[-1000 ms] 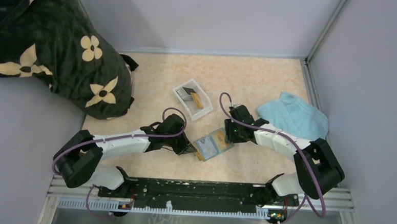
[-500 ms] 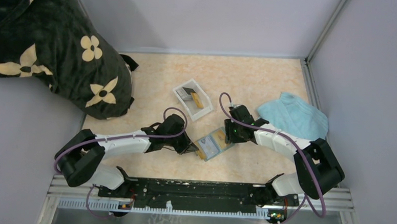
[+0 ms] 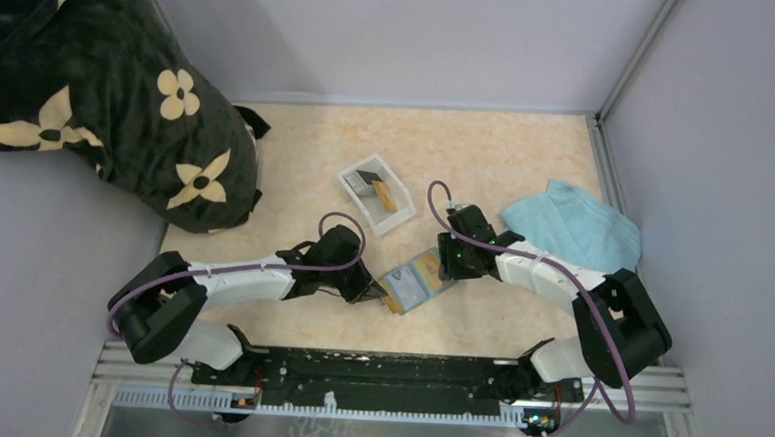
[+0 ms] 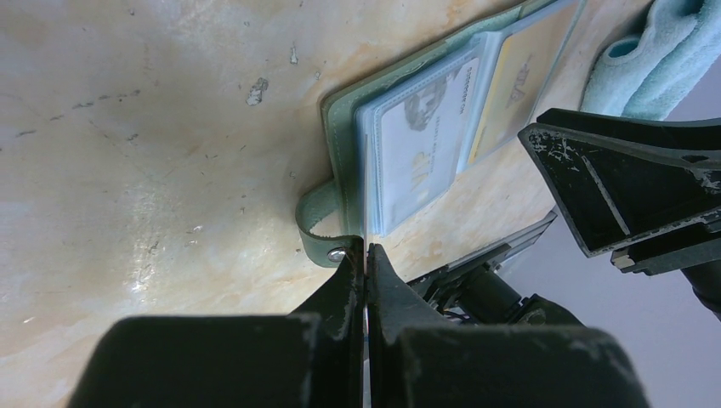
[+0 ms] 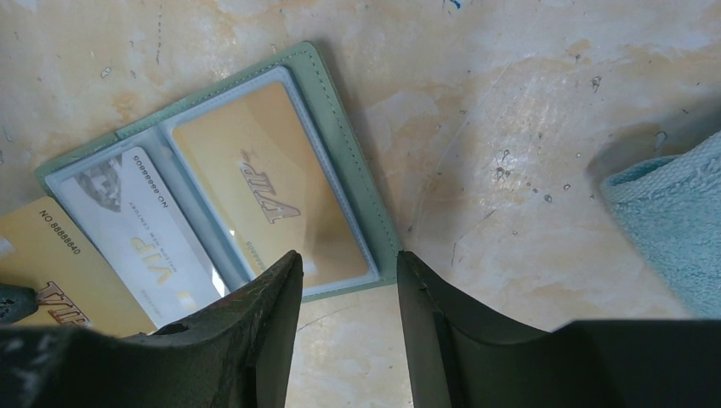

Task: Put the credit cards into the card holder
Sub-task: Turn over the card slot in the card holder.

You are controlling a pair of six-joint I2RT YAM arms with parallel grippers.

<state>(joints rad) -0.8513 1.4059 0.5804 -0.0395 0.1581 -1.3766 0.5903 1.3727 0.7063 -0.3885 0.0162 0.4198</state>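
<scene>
Left end effector sits closed at card holder edge.

The card holder is laid open on the table between both pairs of jaws, one edge beneath the right gripper and the opposite edge at the tips of the left gripper. Two credit cards are seated side by side inside it, and a third card is pinched in the left jaws at its edge. A towel is spread to the right of the right jaws.
</scene>
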